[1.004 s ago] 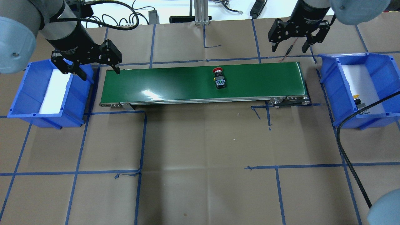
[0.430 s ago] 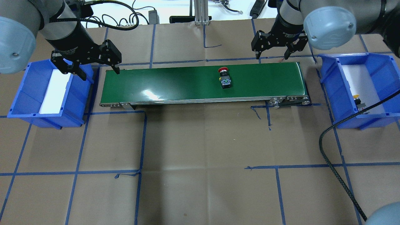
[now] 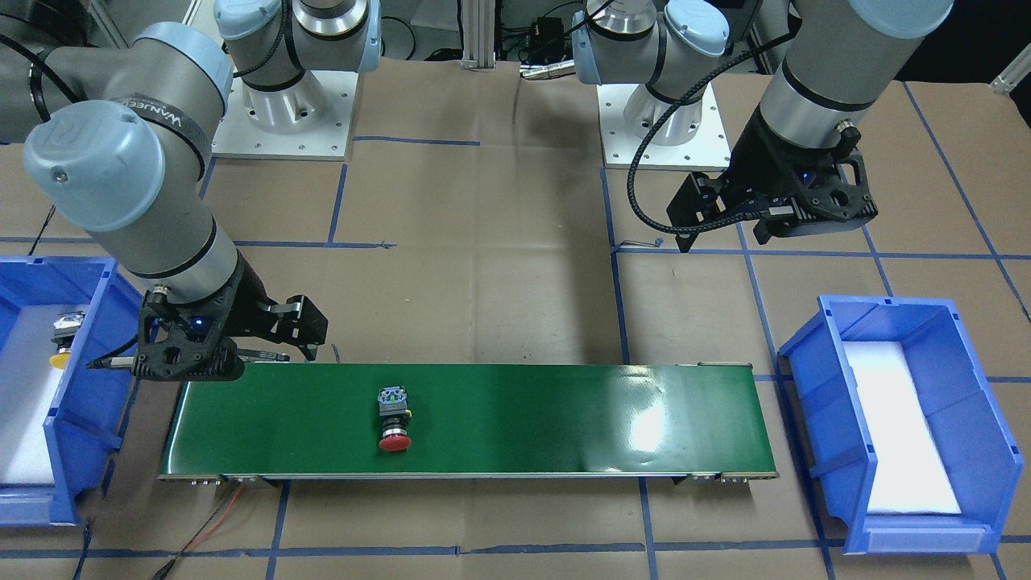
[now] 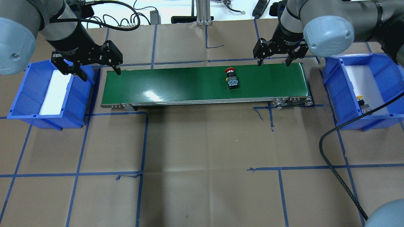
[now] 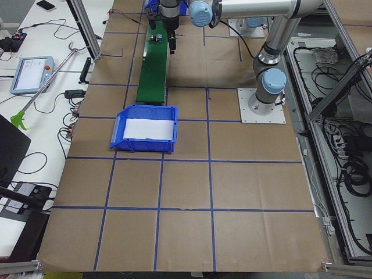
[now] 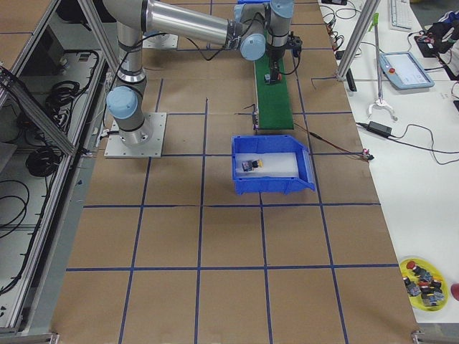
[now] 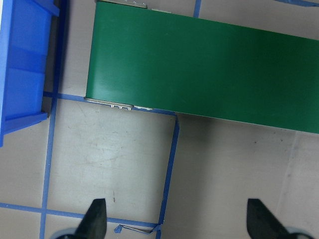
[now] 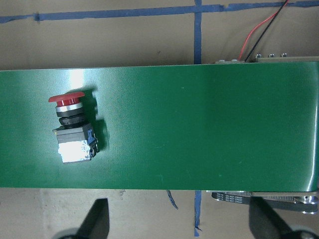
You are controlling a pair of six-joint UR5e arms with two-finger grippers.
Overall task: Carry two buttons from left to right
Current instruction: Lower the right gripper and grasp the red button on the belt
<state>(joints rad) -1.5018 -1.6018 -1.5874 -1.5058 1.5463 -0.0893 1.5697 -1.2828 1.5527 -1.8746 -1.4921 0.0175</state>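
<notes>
The red button (image 4: 232, 78) lies on its side on the green conveyor belt (image 4: 176, 83), right of the middle; it also shows in the right wrist view (image 8: 72, 127) and the front view (image 3: 394, 419). The yellow button (image 4: 363, 105) lies in the right blue bin (image 4: 331, 83). My right gripper (image 4: 273, 63) is open and empty above the belt's far edge near its right end, to the right of the red button (image 8: 182, 224). My left gripper (image 4: 101, 74) is open and empty above the belt's left end, beside the left blue bin (image 4: 19, 104).
A black cable (image 4: 334, 164) from the right arm hangs over the table's right side and the right bin. A red wire (image 8: 249, 42) runs from the belt's right end. A yellow dish of spare parts (image 6: 425, 282) sits far off.
The red button has travelled to the right along the belt. My right gripper has moved left and down to the belt's far right edge. The left arm has not moved.
</notes>
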